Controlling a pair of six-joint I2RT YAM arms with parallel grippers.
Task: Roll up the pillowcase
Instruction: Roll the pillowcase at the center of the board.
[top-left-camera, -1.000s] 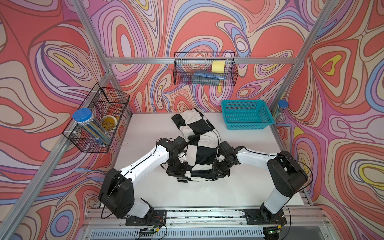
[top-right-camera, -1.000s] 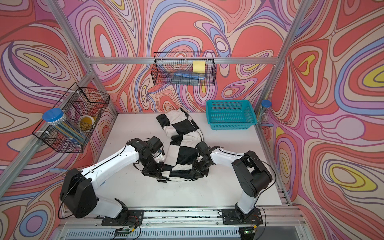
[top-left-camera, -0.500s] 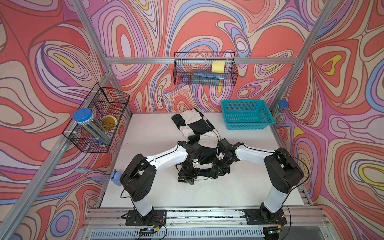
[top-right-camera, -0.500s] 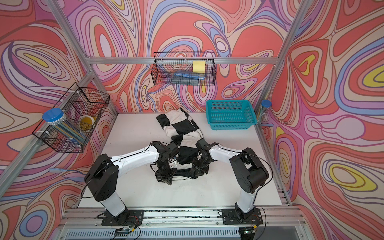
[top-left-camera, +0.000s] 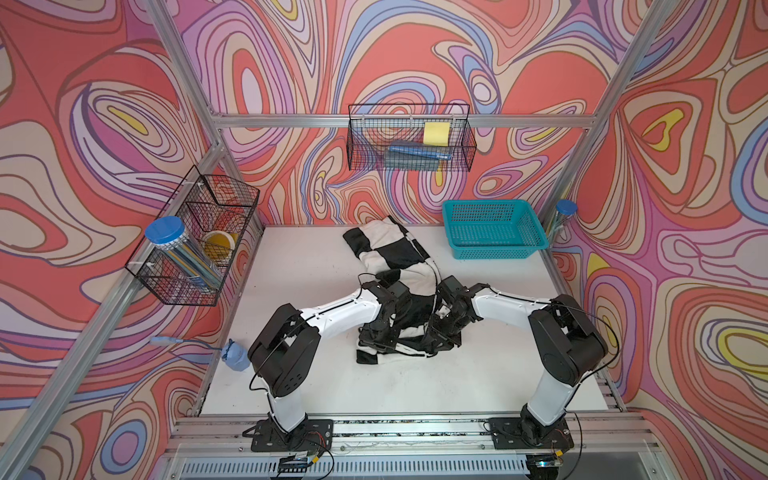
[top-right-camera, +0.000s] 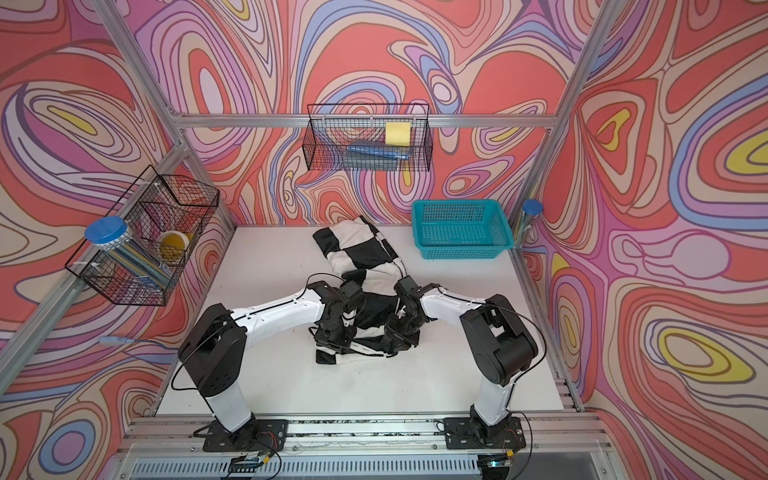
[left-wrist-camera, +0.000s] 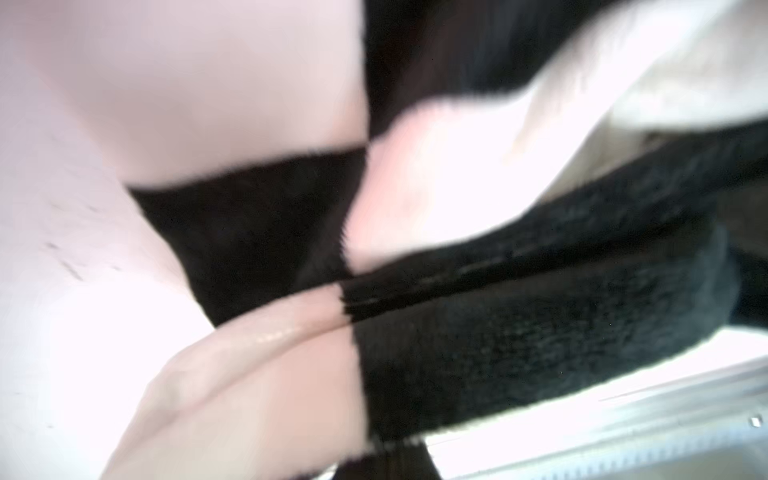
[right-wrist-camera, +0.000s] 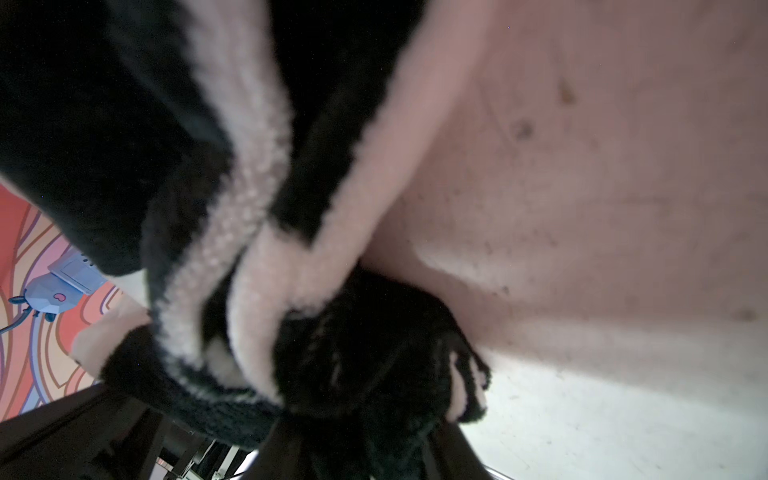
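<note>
One white bench (top-left-camera: 316, 386) carries everything. Most of the pillowcase (top-left-camera: 399, 253) lies as a narrow checkered strip, loosely flat, running away from the left fingers (top-left-camera: 376, 332) and the right fingers (top-left-camera: 441, 332) toward the back wall. Its near end sits between and under them. The teal basket (top-left-camera: 492, 228) stands well beyond the right fingers, apart from the cloth.

A second ago that near end lay spread as a flat panel, with a set of fingers at each corner. Since then the left fingers have swung in toward the right fingers, and the cloth between them has humped into a dark bunch.

The left fingers are closed tight. The left wrist view shows fabric drawn down toward them, so I judge they pinch the edge. The right fingers stand partly apart with a thick wad of pile packed between them, gripped as far as the right wrist view shows.

This looks like gathering rather than a clean first turn: the roll has barely begun, and the long strip is not yet wound.
</note>
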